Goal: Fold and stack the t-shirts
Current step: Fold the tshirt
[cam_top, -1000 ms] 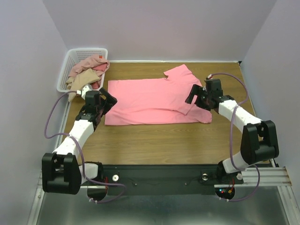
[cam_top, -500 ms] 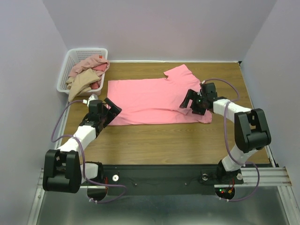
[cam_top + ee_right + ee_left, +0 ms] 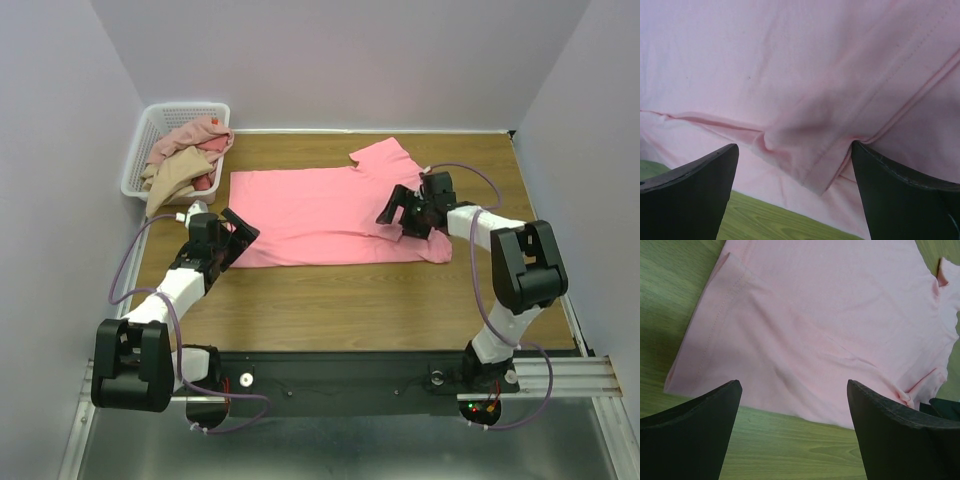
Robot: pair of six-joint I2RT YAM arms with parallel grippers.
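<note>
Left gripper (image 3: 238,230) hangs low at the near left corner of a salmon-pink t-shirt (image 3: 320,215), its two dark fingers spread wide and holding nothing. From the left wrist camera, the shirt's stitched hem and near edge lie just beyond and between the fingertips, with bare wood beneath them. The right gripper (image 3: 393,212) is also wide open and empty, poised over the right part of the same shirt. In its wrist view a sleeve lies folded inward over the body, with its stitched edge and corner between the fingers. The shirt lies flat across the far half of the wooden table (image 3: 350,300), hem to the left. A white lattice basket (image 3: 150,125) at the far left corner holds crumpled pink and tan shirts (image 3: 185,160), close by the left gripper.
</note>
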